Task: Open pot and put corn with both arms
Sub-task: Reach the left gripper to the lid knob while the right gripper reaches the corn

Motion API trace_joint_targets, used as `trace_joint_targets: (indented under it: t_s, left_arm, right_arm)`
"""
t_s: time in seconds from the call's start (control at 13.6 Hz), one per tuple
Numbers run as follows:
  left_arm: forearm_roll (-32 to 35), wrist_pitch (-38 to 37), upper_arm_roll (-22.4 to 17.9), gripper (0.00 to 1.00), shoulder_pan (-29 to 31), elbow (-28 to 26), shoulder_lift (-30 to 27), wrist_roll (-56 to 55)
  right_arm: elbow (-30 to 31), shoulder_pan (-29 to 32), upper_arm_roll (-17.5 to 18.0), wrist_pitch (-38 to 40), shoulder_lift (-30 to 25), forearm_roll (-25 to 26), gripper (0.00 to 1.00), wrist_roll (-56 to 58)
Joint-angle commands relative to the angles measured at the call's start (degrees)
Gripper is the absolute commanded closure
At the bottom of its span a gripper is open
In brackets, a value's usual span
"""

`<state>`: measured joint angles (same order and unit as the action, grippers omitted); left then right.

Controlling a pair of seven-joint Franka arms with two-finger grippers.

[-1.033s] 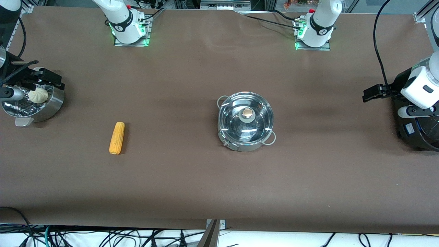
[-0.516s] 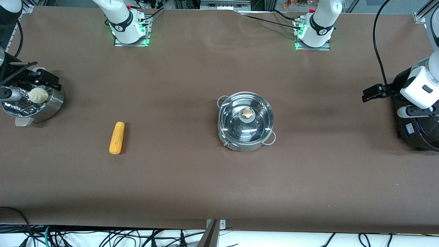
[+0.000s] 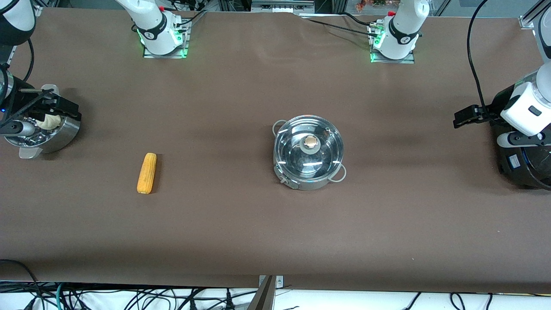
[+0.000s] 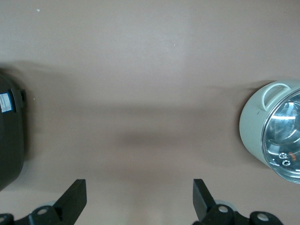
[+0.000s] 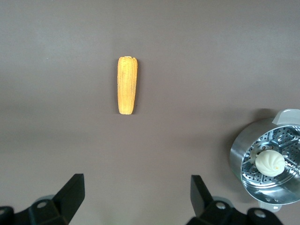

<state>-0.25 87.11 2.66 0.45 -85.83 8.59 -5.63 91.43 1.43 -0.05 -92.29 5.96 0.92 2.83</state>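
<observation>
The steel pot (image 3: 308,172) stands mid-table with its glass lid (image 3: 301,159) on, tan knob (image 3: 310,141) up. It also shows in the left wrist view (image 4: 255,117). The yellow-orange corn (image 3: 147,173) lies flat on the table toward the right arm's end, and shows in the right wrist view (image 5: 127,84). My right gripper (image 3: 60,105) is open and empty, up over the steamer pot; its own view shows it (image 5: 136,194) with the jaws wide. My left gripper (image 3: 465,117) is open and empty beside the rice cooker, likewise wide in its own view (image 4: 139,199).
A perforated steel steamer pot (image 3: 64,133) with a white bun (image 3: 46,122) stands at the right arm's end; it also shows in the right wrist view (image 5: 239,154). A big black rice cooker (image 3: 523,172) stands at the left arm's end.
My right gripper has shifted a little over the steamer pot and now covers more of the bun. My left gripper has barely moved. Pot and corn have not moved.
</observation>
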Motion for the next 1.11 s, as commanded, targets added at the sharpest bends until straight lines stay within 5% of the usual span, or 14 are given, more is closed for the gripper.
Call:
trace_joint_targets:
  t_s: [0.0,0.44,1.03]
  left_arm:
    - [-0.54,0.43,-0.20,0.00,-3.95,0.13,-0.33,0.45]
    - [-5.64,2.28,1.90,0.00,-6.59,0.13,1.68,-12.00]
    - [-4.76,9.82,8.23,0.00,-13.97,0.05,7.75,-31.43]
  right_arm:
    - [-1.17,0.68,0.40,-0.26,2.21,-0.04,0.00,0.51]
    - [-1.17,0.41,0.49,-5.53,7.21,-0.13,0.00,-0.37]
    - [-0.47,-1.87,0.84,-22.04,21.36,-0.30,0.00,-0.54]
